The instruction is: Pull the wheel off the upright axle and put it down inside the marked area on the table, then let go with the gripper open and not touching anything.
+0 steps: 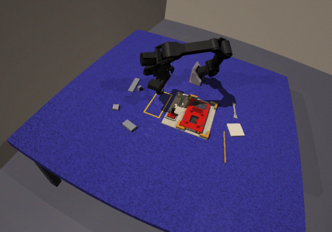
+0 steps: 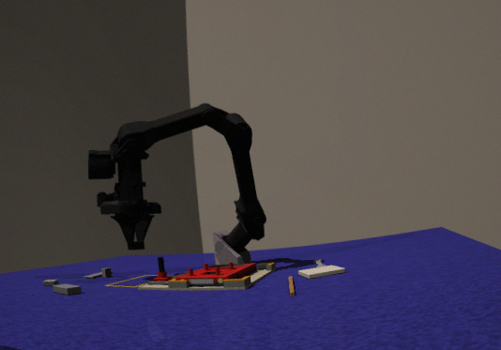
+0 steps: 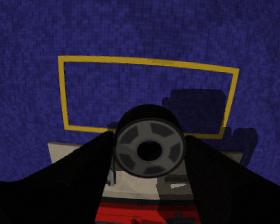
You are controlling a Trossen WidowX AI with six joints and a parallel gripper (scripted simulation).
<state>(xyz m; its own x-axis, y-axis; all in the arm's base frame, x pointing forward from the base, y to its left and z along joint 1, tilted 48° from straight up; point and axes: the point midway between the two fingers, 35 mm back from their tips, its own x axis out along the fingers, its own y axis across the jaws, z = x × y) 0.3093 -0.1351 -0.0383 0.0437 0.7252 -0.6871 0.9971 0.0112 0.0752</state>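
My gripper (image 1: 160, 91) (image 2: 136, 246) (image 3: 149, 140) is shut on the wheel (image 3: 149, 167), a black tyre with a grey spoked hub and a dark centre hole. It holds the wheel in the air, clearly above the table. In the wrist view the wheel covers part of the near line of the marked area, a yellow outline (image 1: 152, 114) (image 2: 123, 285) (image 3: 62, 95). The upright axle (image 1: 173, 111) (image 2: 160, 265), black on a red base, stands bare on the pale board, apart from the gripper.
The pale board (image 1: 168, 121) (image 3: 135, 186) carries a red plate (image 1: 203, 115) (image 2: 244, 270) with short pegs and orange-grey corner blocks. Grey blocks (image 1: 129, 125) (image 2: 67, 289) lie left of the marked area. A white slab (image 1: 235, 130) (image 2: 322, 272), a wooden stick (image 1: 224, 147) and a small wrench (image 1: 235, 111) lie at the right.
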